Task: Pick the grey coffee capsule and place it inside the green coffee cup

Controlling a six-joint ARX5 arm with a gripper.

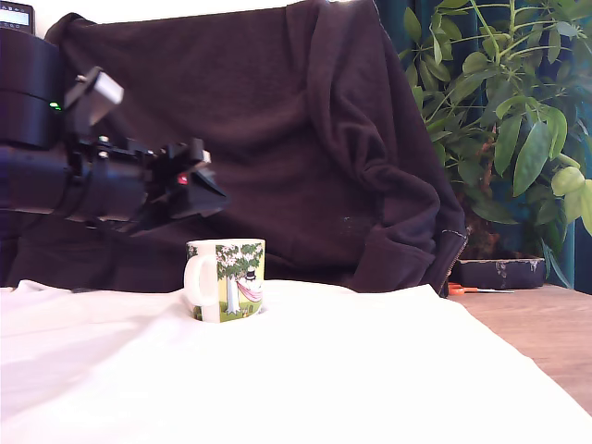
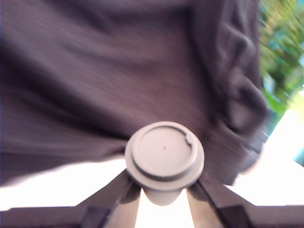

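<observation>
The green coffee cup (image 1: 228, 279) stands upright on the white cloth, white handle toward the exterior view's left, tree and hammock print facing the camera. My gripper (image 1: 205, 188) hangs in the air above and slightly to the left of the cup in that view, its black fingers pointing toward the right. In the wrist view the grey coffee capsule (image 2: 164, 159) fills the space between the two dark fingers (image 2: 114, 194), its round lipped face toward the camera. The gripper (image 2: 164, 192) is shut on it. From the exterior view the capsule itself is hidden.
A dark brown cloth (image 1: 277, 129) drapes the whole backdrop behind the cup. A leafy plant (image 1: 509, 102) and a dark planter (image 1: 499, 273) stand at the exterior view's right, beside bare wooden tabletop (image 1: 546, 333). White cloth (image 1: 277, 370) covers the table.
</observation>
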